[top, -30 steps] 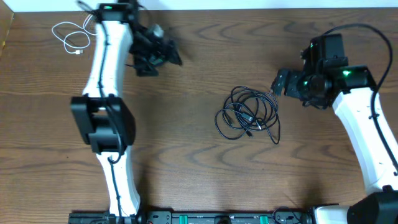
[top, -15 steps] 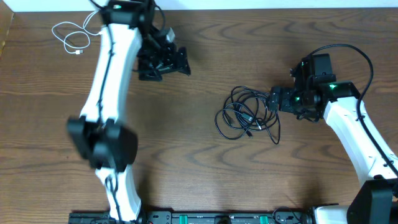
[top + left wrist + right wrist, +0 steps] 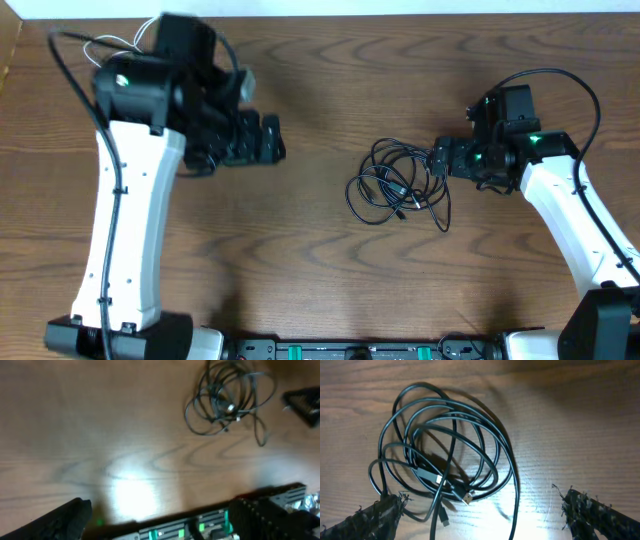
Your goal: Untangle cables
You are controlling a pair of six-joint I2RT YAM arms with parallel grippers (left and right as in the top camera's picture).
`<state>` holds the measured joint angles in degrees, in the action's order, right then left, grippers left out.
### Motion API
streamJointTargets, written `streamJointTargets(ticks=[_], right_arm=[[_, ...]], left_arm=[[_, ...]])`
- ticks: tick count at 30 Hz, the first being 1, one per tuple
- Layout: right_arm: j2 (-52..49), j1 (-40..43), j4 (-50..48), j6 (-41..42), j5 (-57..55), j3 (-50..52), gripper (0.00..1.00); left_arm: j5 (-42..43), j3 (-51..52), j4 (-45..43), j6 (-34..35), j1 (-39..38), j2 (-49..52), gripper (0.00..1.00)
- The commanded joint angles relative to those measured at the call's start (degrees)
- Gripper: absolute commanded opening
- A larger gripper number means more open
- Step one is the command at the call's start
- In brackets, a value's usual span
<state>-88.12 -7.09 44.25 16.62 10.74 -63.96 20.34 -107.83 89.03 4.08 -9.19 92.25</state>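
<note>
Two robot arms worked at a knot of black cables [image 3: 400, 185] lying loosely coiled right of centre on the wooden bench [image 3: 320, 270], with the right claw [image 3: 440, 158] poised at the coil's right edge, its fingers spread wide and gripping nothing. The left claw [image 3: 270, 140], also spread wide and empty, hung over bare wood well to the left of the tangle and pointed towards it. The job appeared to be at the reaching stage, with no strand yet lifted. The next move would likely call for the right claw to drop onto a single outer loop or a free end and close, while the left came across to hold the rest down, since a pull on the wrong strand could tighten the knot. The right wrist camera alone showed the crossings in detail, including plug ends [image 3: 466, 496] lying inside the loops. The left wrist camera took in the whole coil from afar, too soft to sort the strands. Only the overhead camera caught a sliver of the white cord [image 3: 105, 42] near the far left corner, mostly hidden behind the left arm and well apart from the black coil.
</note>
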Motion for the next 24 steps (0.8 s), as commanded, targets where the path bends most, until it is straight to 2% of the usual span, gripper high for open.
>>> streamJointTargets(ticks=[1, 5, 7, 12, 14, 21, 22, 23, 24], right_arm=[[0.0, -0.5, -1.0, -2.2, 0.4, 0.3, 0.99], [0.0, -0.9, -3.0, -2.4, 0.5, 1.7, 0.98], [0.0, -1.4, -4.1, -5.4, 0.6, 2.9, 0.96], [-0.1, -2.1, -10.3, -10.1, 5.9, 7.7, 0.74], [-0.1, -2.6, -13.3, -10.5, 6.5, 10.0, 0.73], [-0.4, -2.3, -18.3, -9.8, -2.3, 14.0, 0.72], [-0.4, -2.2, -18.4, -9.9, -2.3, 14.0, 0.7], [-0.4, -2.2, -18.8, -9.9, -2.2, 14.0, 0.61], [-0.6, -2.3, -19.1, -9.9, -2.2, 14.0, 0.57]], left_arm=[[-1.0, 9.9, -5.1, 1.0, -0.1, -3.3, 0.93], [-0.9, 19.6, -13.5, 4.4, 0.0, -3.9, 0.94], [-0.9, 22.6, -16.0, 4.4, 0.0, -3.3, 0.94], [-0.9, 25.5, -17.8, 4.4, 0.0, -1.3, 0.94], [-0.9, 25.6, -17.8, 4.4, 0.0, -1.1, 0.94], [-0.9, 25.6, -17.8, 4.4, 0.0, -1.1, 0.94], [-0.9, 25.6, -17.8, 4.4, 0.0, -1.1, 0.94], [-0.9, 25.6, -17.8, 4.4, 0.0, -1.1, 0.94], [-1.0, 25.6, -18.0, 4.4, 0.0, -1.1, 0.94]])
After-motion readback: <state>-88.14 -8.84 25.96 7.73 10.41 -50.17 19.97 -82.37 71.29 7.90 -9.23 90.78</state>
